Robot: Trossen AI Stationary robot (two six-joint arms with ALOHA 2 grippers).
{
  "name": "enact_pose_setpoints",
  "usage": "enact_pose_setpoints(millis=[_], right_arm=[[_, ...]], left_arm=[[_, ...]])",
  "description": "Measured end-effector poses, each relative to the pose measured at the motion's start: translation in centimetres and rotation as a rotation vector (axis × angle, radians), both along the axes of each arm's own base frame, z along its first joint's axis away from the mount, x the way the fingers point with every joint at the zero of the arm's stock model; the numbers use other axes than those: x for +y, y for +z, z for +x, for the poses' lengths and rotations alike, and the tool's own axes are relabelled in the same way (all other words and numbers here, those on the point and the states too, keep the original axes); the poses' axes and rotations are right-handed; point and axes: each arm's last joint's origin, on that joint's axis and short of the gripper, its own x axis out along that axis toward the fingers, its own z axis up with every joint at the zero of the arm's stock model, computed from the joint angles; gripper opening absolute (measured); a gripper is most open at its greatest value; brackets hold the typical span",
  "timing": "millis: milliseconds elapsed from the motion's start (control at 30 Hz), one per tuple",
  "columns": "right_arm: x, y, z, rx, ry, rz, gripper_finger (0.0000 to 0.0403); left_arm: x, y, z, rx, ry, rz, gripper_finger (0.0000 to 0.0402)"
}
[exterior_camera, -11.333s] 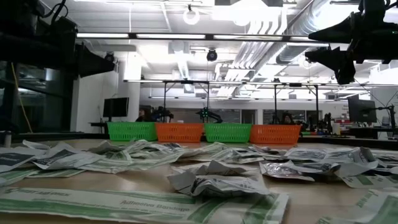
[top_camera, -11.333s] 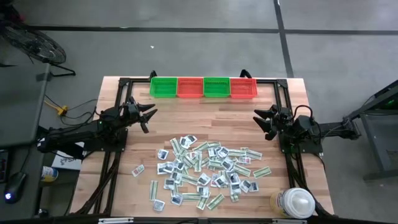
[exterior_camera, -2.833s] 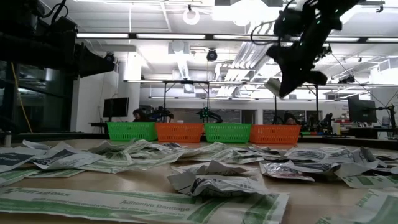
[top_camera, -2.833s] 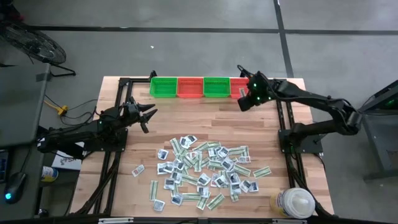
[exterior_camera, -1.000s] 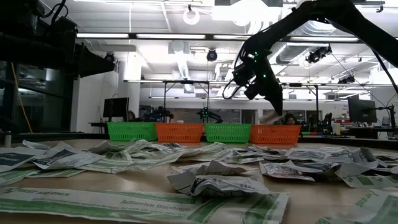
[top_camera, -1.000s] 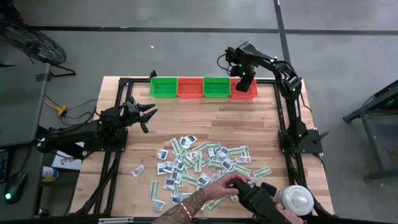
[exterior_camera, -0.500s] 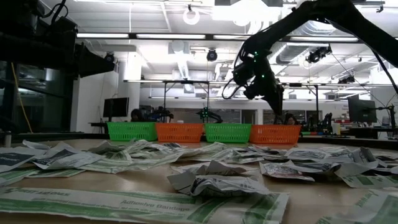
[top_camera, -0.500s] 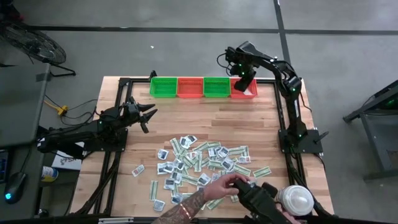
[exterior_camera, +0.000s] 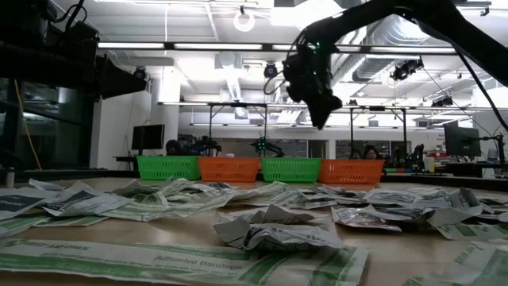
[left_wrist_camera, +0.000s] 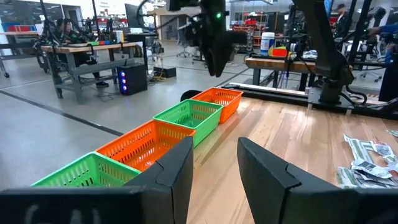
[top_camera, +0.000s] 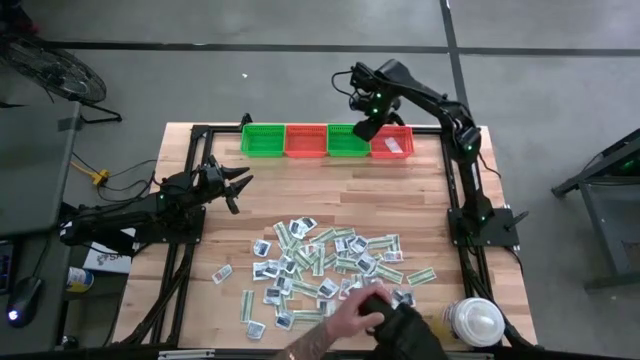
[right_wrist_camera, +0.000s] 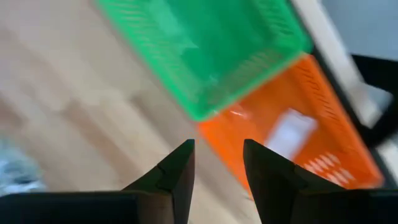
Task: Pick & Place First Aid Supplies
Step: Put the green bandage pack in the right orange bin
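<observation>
Right fingers (right_wrist_camera: 217,163): apart, nothing between them, raised above the far edge of the wooden desk (top_camera: 300,190) over the baskets.
Left fingers (left_wrist_camera: 212,167): apart and empty, near the desk's left edge.
Baskets: four plastic mesh baskets in a row along the far edge; the right orange basket (top_camera: 391,142) holds one small white packet (top_camera: 394,146).
Right wrist and high views: that packet (right_wrist_camera: 291,132) lies on the orange basket's floor, next to the green basket (right_wrist_camera: 205,46).
First aid supplies (top_camera: 330,270): heap of small flat white and pale-green packets toward the near edge.
High view only: a person's hand (top_camera: 350,318) on the heap's near side; white round lidded container (top_camera: 476,322) at the near right corner.
</observation>
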Motion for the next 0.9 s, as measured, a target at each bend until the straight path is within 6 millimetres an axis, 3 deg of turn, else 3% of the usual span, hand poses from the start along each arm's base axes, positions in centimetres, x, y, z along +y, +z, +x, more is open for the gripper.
enact_pose_setpoints(millis=[167,500,667,900], right_arm=[[2.4,1.7,1.6,-0.134,0.106,0.045,0.013],[11.6,3.9,2.2,-0.183,0.427,0.072,0.013],[17.1,2.8,1.1,-0.162,0.508,0.073,0.013],[23.5,0.0,-2.6,-0.147,0.512,0.099,0.013]], left_arm=[[0.0,0.0,0.0,0.0,0.0,0.0,0.0122],[0.0,0.0,0.0,0.0,0.0,0.0,0.0122],[0.0,0.0,0.0,0.0,0.0,0.0,0.0122],[0.0,0.0,0.0,0.0,0.0,0.0,0.0122]])
